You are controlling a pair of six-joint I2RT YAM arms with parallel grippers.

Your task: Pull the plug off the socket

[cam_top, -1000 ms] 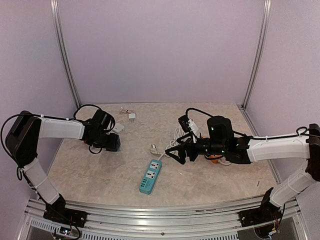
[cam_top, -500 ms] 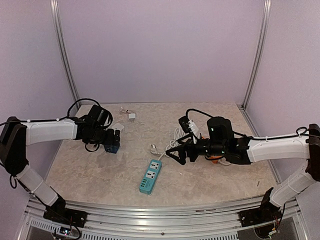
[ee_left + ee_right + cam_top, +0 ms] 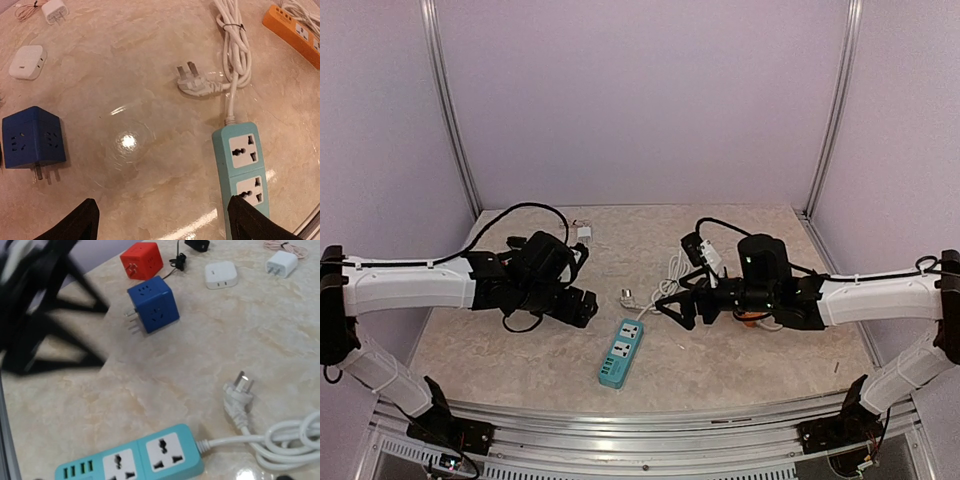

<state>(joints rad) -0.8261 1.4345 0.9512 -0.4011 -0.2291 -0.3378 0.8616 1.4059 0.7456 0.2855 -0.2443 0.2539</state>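
**Marble tabletop (image 3: 750, 365), lilac walls: both jaws spread, plug lying loose**

Left gripper (image 3: 165, 222) low over table, fingertips wide apart at bottom corners of left wrist view, gripping nothing. Right gripper (image 3: 675, 308) right of centre in top view, jaws likewise spread and empty. White plug (image 3: 196, 84) flat on tabletop, upper centre, beyond cord end of teal power strip (image 3: 242, 170), clear of its sockets. Blue cube socket (image 3: 32, 136) at left edge, prongs toward bottom. White charger (image 3: 27, 62) above it, not touching.
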